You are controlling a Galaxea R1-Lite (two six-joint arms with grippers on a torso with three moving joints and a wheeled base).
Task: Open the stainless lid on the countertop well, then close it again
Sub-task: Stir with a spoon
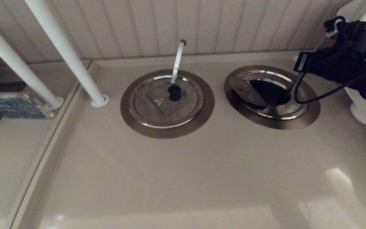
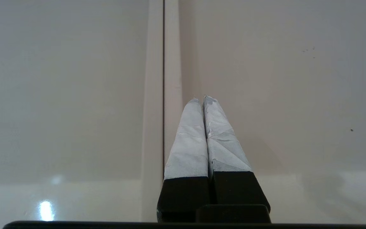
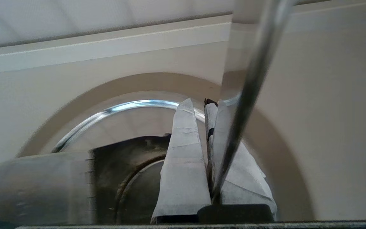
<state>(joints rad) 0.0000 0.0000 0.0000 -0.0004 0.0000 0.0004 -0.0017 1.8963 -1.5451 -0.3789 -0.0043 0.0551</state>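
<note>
Head view: right gripper fingertips hidden behind arm at 3 o'clock; lid flap raised, fingers closed beside its handle. Left fingers closed.

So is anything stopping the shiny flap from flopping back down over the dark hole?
Only the utensil handle: it leans out of the countertop well on the side by the right gripper. The flap of the stainless lid lies folded open on the other side. Nothing else shows over the hole.
</note>
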